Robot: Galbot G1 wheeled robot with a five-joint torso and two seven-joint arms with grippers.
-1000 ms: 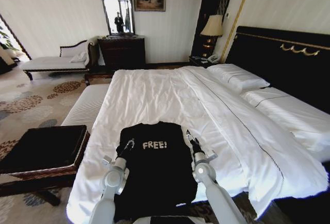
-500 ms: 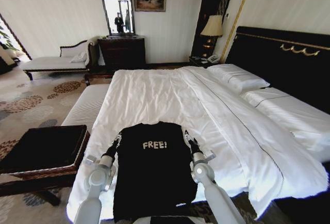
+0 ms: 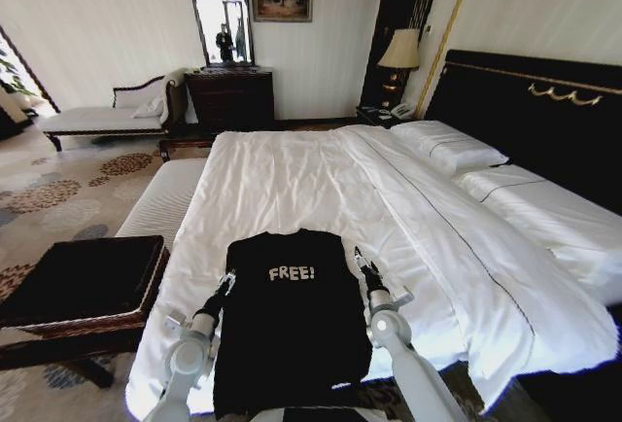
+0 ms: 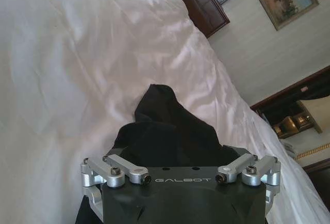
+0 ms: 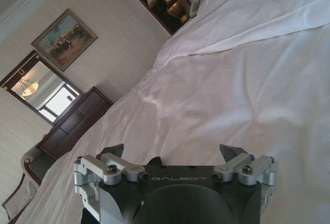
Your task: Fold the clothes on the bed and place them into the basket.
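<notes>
Head view: black T-shirt (image 3: 289,320) reads "FREE!" on the bed (image 3: 292,179).

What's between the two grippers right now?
In the head view the black T-shirt lies flat on the bed, between the left gripper at its one side and the right gripper at the other.

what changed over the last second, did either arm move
The left gripper swung out from over the T-shirt past its left edge, then came partway back to that edge. The right gripper barely shifted beside the right edge. The T-shirt stayed flat on the bed; the basket did not move.
</notes>
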